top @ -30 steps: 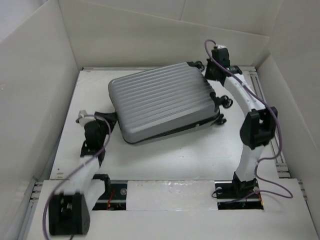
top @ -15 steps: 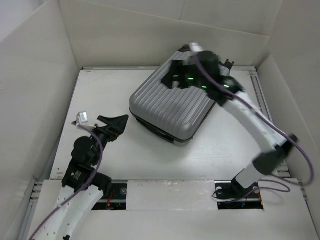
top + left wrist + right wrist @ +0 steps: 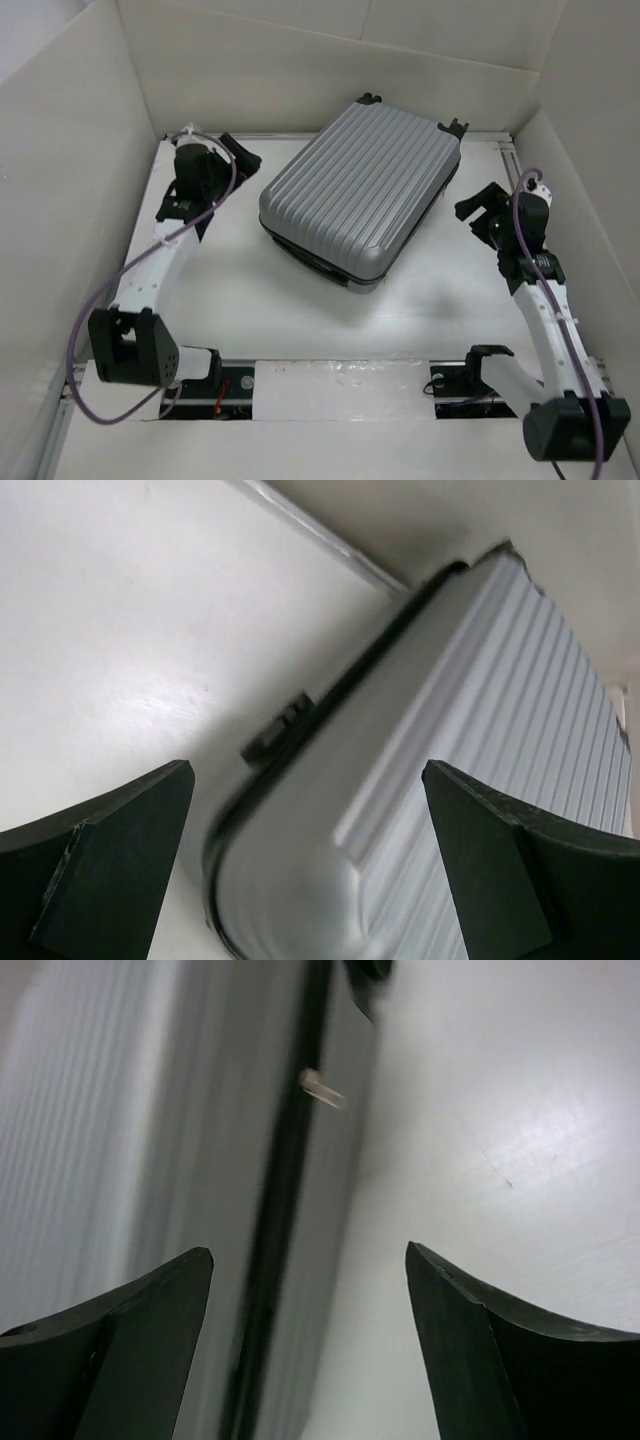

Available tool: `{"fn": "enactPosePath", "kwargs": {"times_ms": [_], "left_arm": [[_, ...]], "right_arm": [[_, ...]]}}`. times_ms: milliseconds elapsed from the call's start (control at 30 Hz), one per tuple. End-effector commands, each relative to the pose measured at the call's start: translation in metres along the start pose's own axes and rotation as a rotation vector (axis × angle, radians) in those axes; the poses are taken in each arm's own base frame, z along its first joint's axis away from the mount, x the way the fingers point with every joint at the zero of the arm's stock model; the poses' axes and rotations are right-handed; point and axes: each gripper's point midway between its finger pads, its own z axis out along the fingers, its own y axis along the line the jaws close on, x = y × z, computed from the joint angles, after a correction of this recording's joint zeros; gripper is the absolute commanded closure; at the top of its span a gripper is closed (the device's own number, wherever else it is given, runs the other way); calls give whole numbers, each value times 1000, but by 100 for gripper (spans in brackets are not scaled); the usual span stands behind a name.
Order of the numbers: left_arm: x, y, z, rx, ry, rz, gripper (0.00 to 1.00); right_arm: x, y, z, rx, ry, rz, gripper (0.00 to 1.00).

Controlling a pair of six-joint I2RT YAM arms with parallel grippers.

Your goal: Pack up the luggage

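Left gripper: jaws spread wide, nothing in them; left wrist view shows both black fingers at the frame's lower corners with clear space between; gripper hangs off the case's left side, near but not touching.

Right gripper: jaws also wide apart, nothing held; the right wrist view looks along the case's right side; apart from the shell.

The luggage: silver-grey hard-shell suitcase; lies flat on the white table, ribbed face up, shut; sits in the far middle of the table, turned diagonally, between the two grippers; two black wheels at its far end close to the back wall; rounded near corner points toward the arm bases.

Close up, the shell has parallel ribs running lengthwise; black seam runs round the edge where the halves meet; small black fitting sticks out at that seam, too blurred to identify. From the right, the shell is motion-blurred; dark seam visible; small pale tab sits on it.

Contents: cannot tell, lid shut.

White panels wall in the table on left, back and right.
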Motion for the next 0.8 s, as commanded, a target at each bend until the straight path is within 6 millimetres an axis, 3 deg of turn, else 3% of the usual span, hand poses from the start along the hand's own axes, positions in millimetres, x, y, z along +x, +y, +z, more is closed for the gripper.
{"fn": "enactPosePath", "kwargs": {"times_ms": [0,33,67,100,133,167,267,300,333,400,433,500,533,567,633,667,700,733,767], "left_arm": [[-50,-11,14,118,-7,27,1],[-56,-7,21,124,7,19,1],[-50,15,48,90,62,-8,1],[-54,2,55,129,110,8,1],[-47,7,69,119,154,12,1],[-28,18,94,127,243,2,2],[-3,39,127,115,308,-45,7],[7,46,143,128,320,-84,9],[14,50,150,136,338,-101,10],[46,52,167,155,402,-124,12],[52,47,172,177,410,-136,13],[76,39,169,227,459,-153,15],[74,28,168,269,427,-149,16],[99,31,155,271,479,-229,16],[108,23,134,324,461,-297,17],[93,-1,113,420,393,-279,17],[115,22,99,357,403,-325,18],[120,21,86,359,397,-332,18],[108,11,66,388,349,-326,18]], "right_arm": [[-11,-22,26,-27,-11,154,16],[0,-29,34,-42,32,188,19],[7,-40,48,-23,66,221,30],[4,-43,57,-29,63,242,34],[8,-47,66,-18,76,261,38],[19,-53,85,-17,117,268,42],[25,-50,112,-19,184,267,44],[40,-53,125,-7,226,257,45],[47,-44,133,-36,252,228,45],[61,-33,153,-61,318,197,45],[69,-27,159,-69,339,178,45],[92,-1,164,-122,401,135,45],[108,-1,168,-106,432,124,45],[119,19,165,-150,441,94,45],[142,29,161,-178,477,71,45],[152,37,160,-196,492,58,45],[169,51,152,-229,522,34,45],[181,53,147,-234,547,23,45],[186,60,139,-253,558,11,45]]}}
